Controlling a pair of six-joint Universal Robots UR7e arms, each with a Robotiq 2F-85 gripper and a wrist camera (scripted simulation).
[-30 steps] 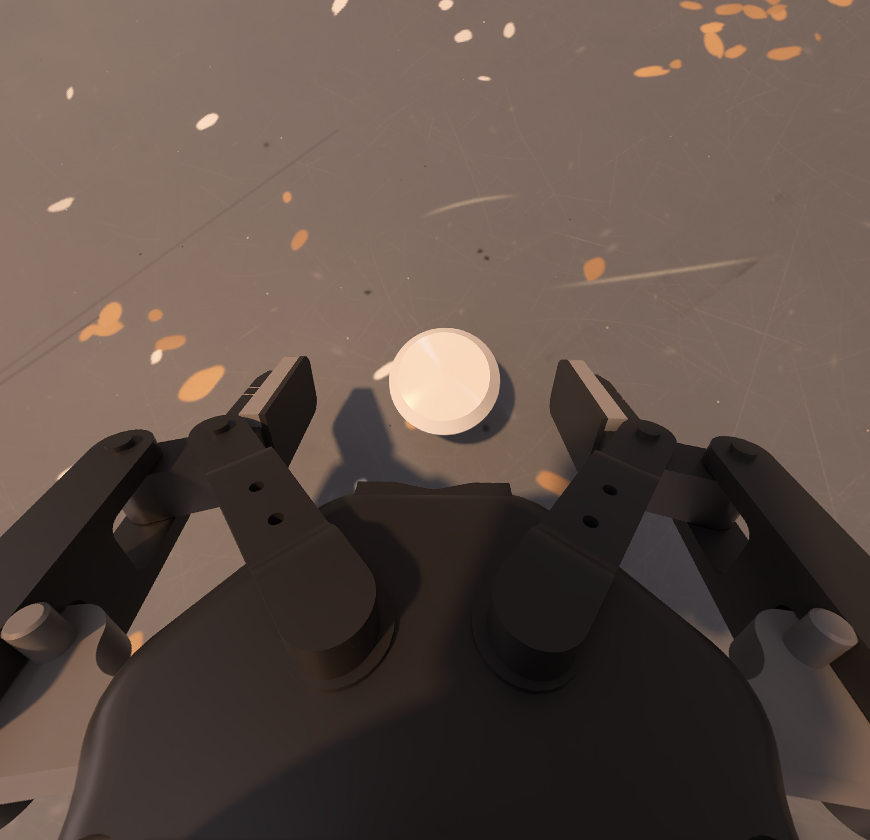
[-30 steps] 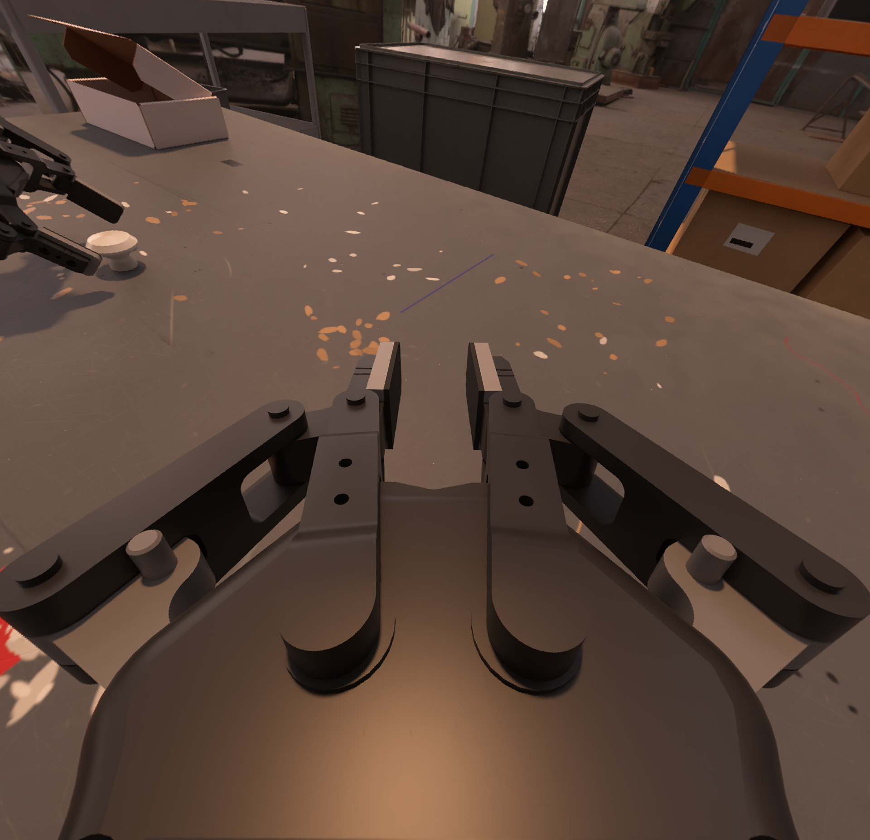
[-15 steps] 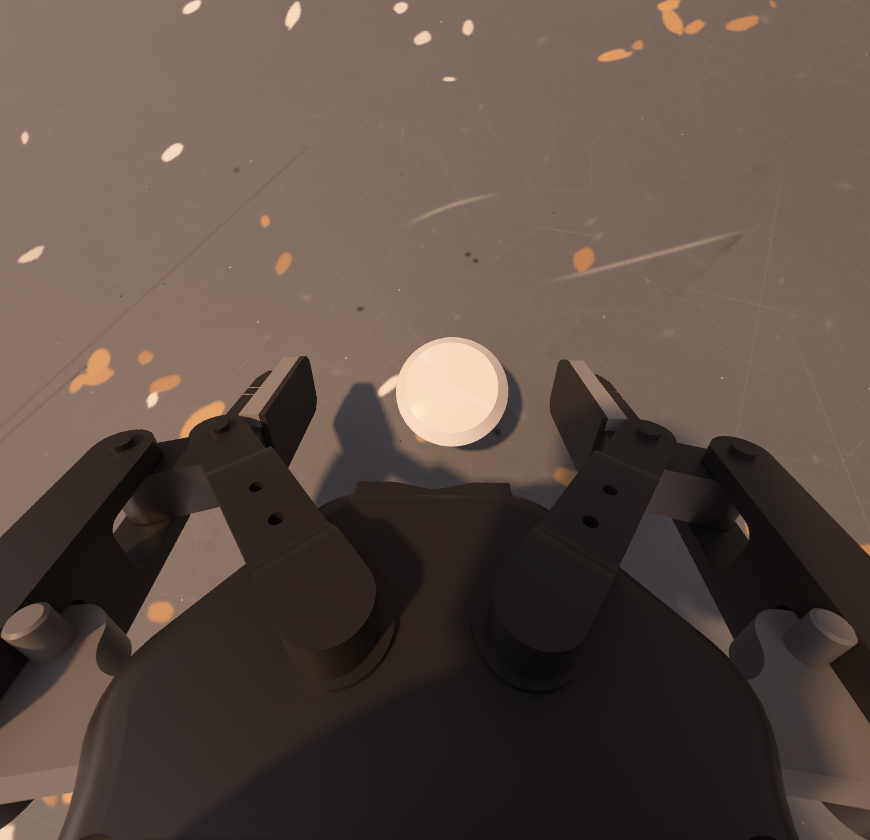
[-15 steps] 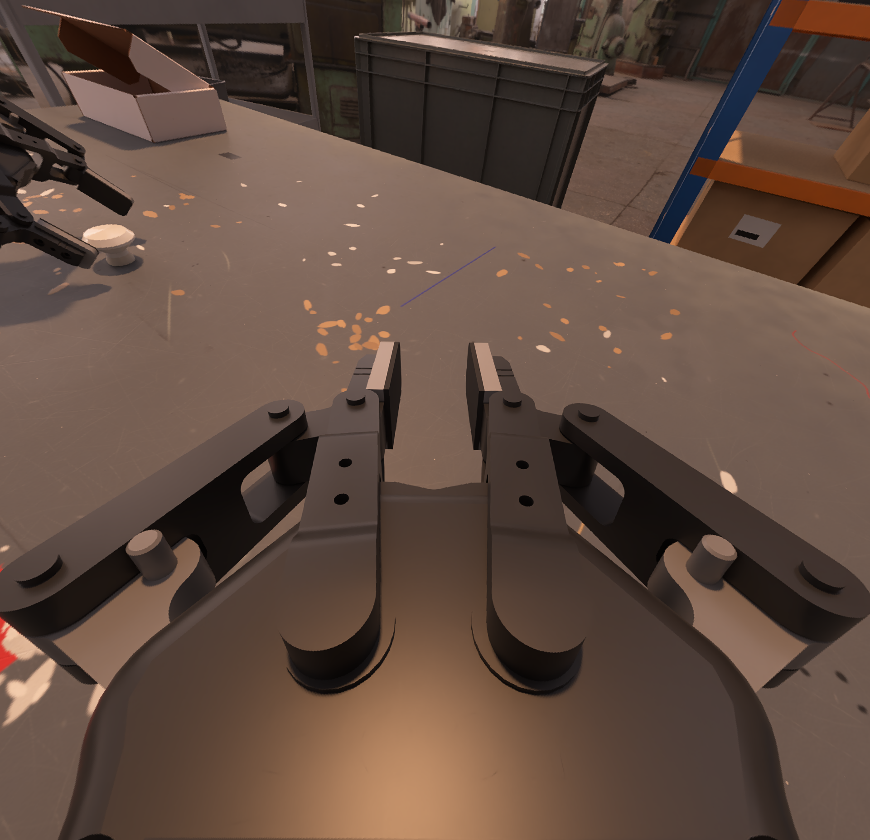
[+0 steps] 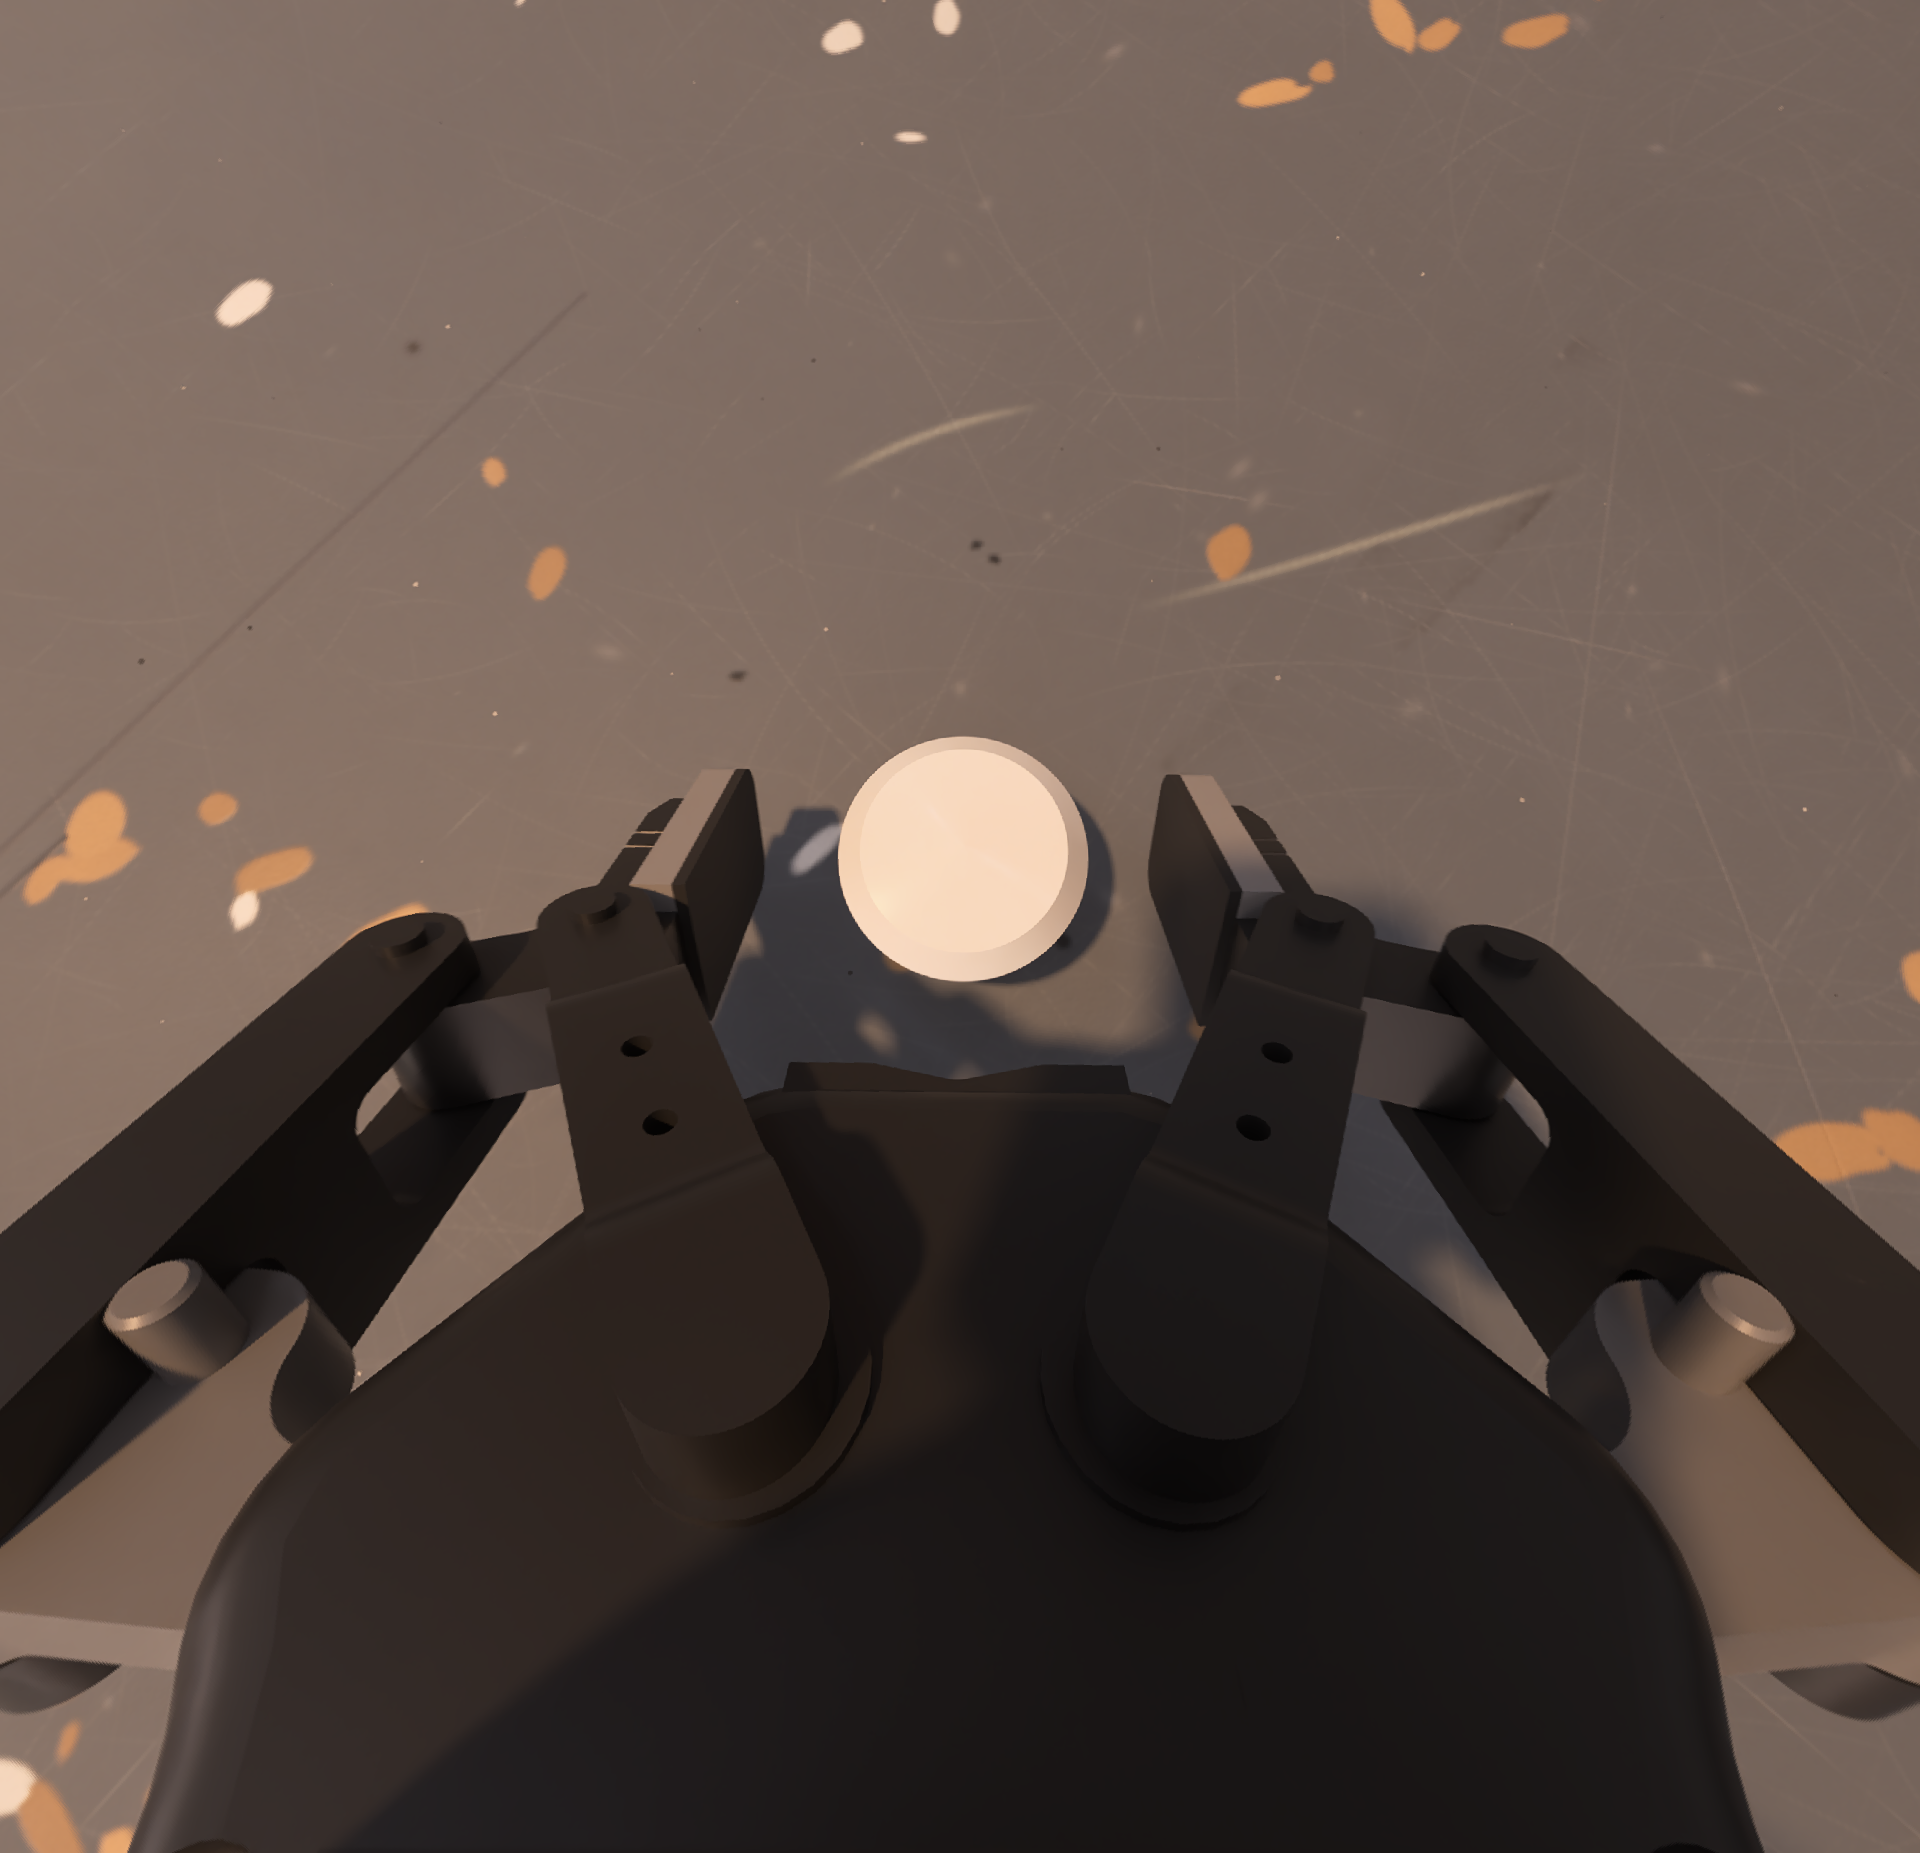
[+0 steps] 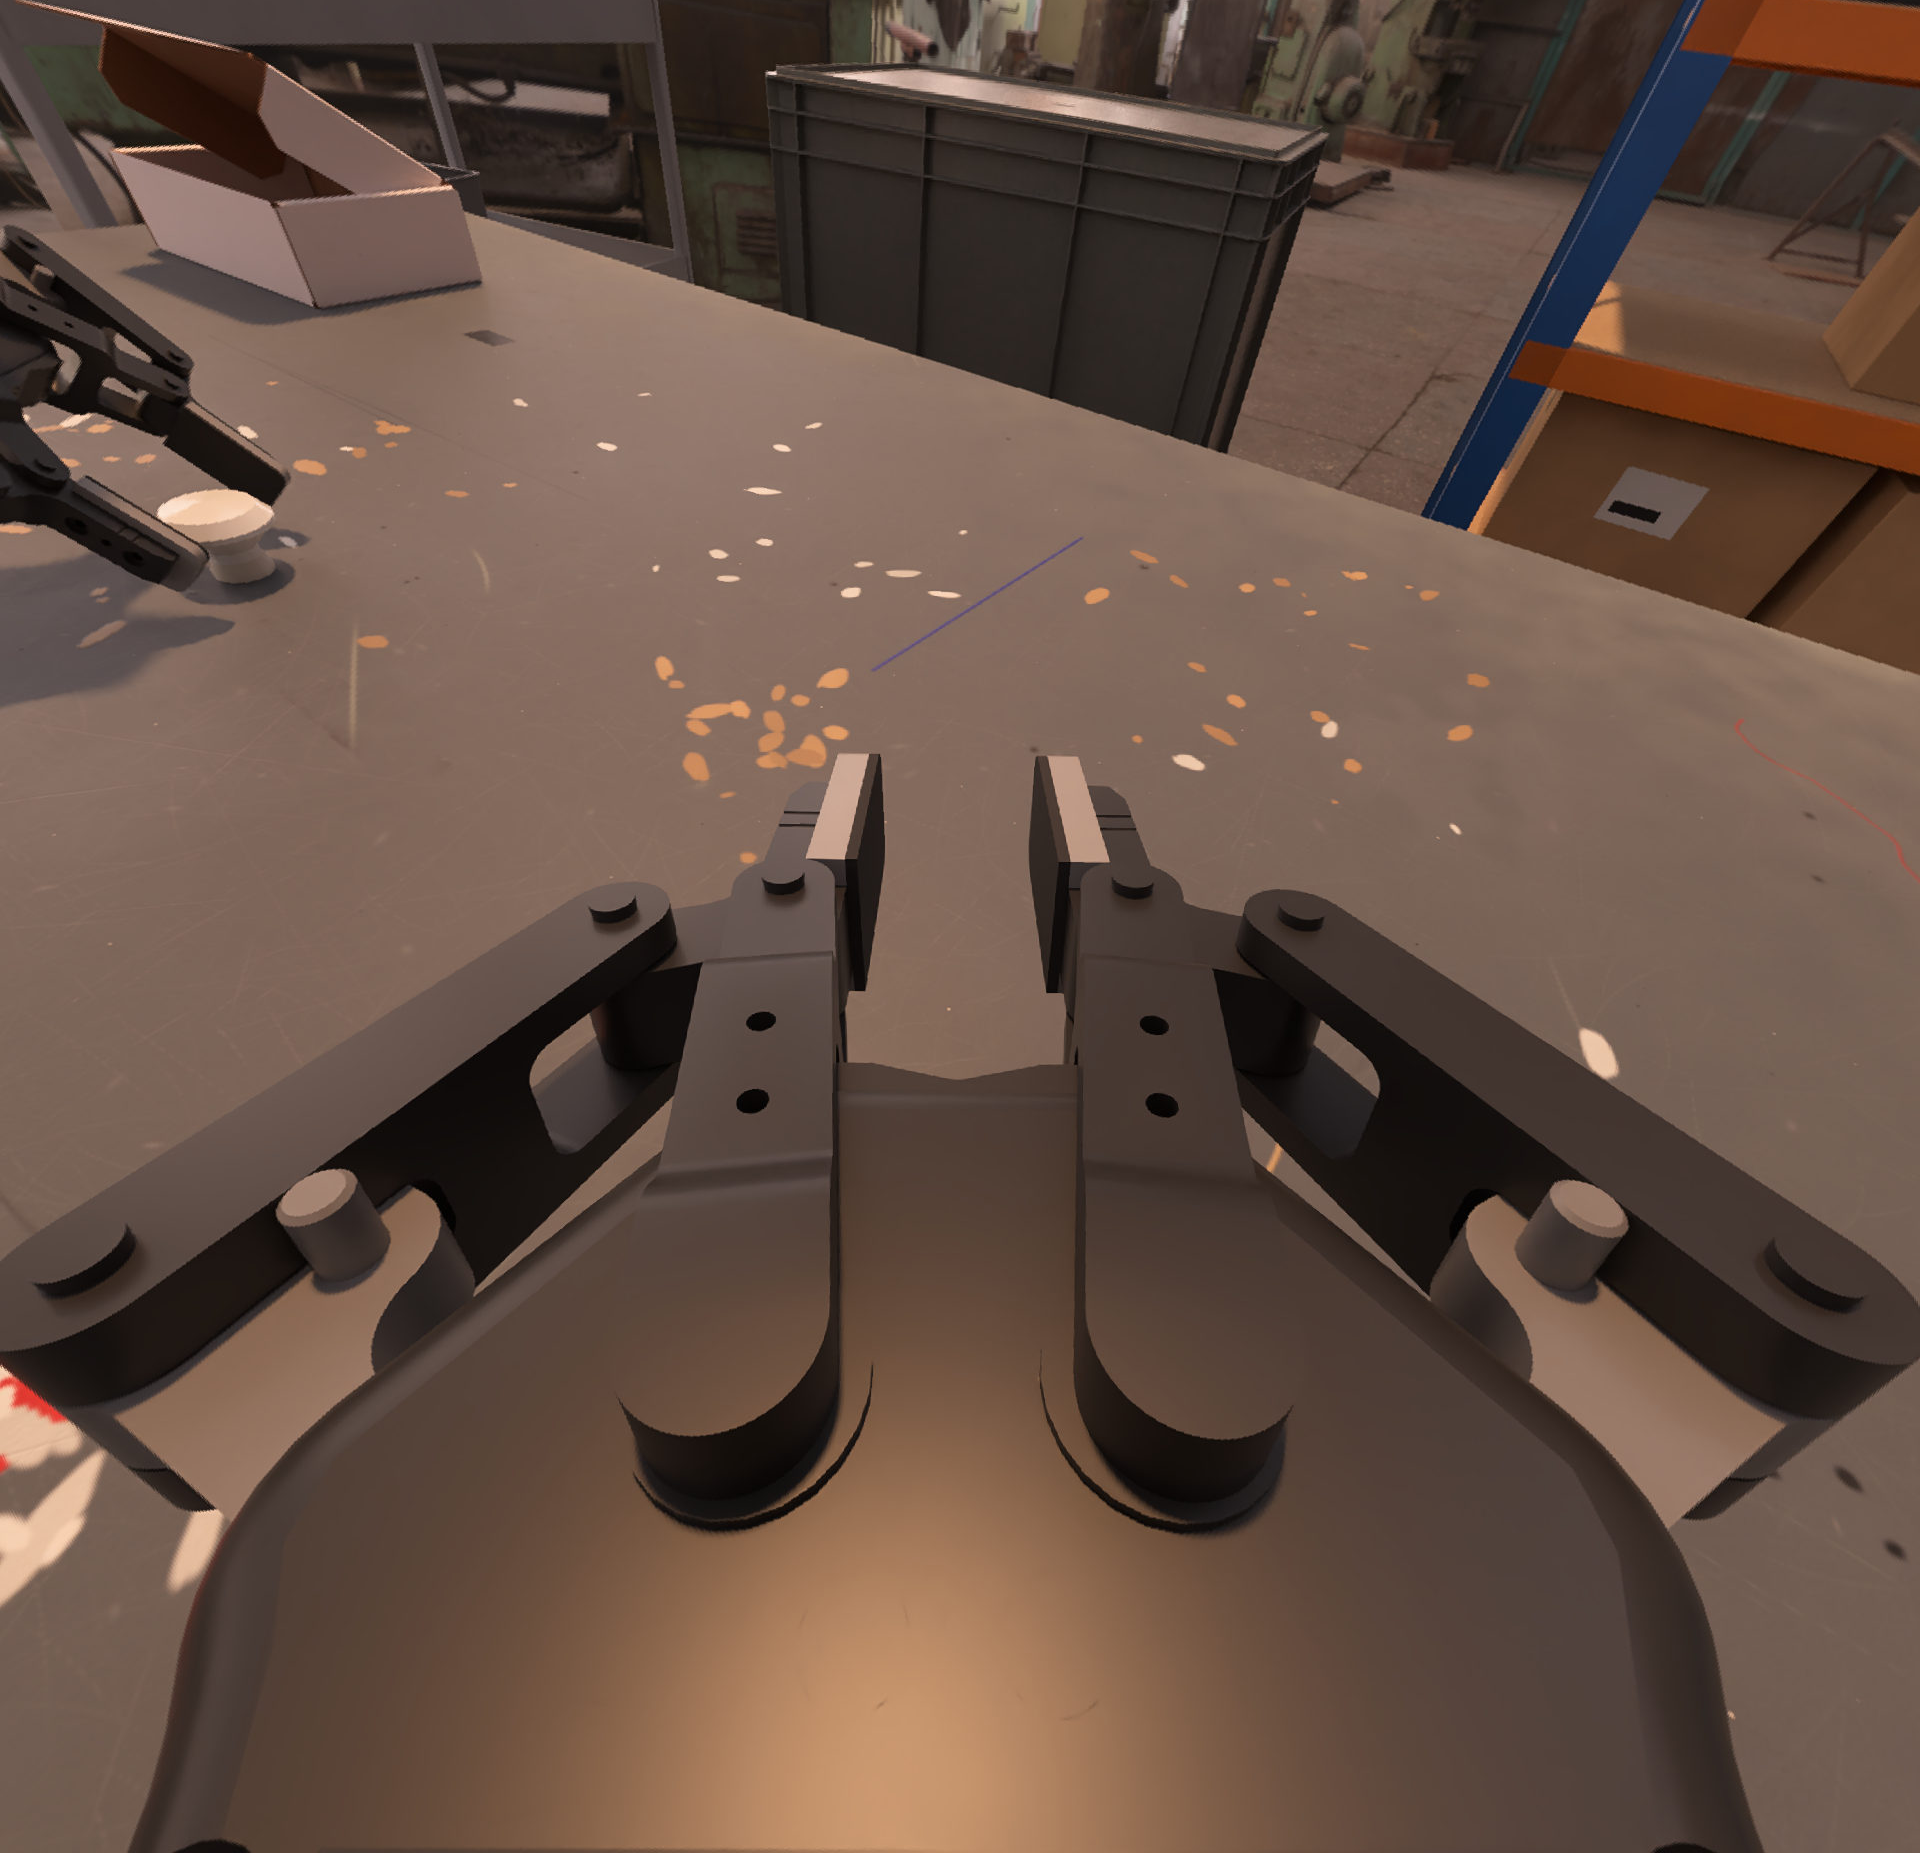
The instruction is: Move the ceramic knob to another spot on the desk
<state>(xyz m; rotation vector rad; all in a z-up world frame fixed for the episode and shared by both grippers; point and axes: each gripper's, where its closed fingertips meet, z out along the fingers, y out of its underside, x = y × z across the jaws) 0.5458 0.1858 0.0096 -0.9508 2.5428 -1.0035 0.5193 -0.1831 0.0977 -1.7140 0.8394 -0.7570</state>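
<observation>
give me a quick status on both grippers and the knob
Left gripper open, fingers either side of the knob, not touching. Knob upright on desk. Right gripper open, empty, far off. Nothing in the way.

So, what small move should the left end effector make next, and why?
Probably close the fingers. The left end effector is open, with the ceramic knob centred between its fingers, a gap on each side. The right wrist view shows the fingertips low beside the knob on the desk.
</observation>
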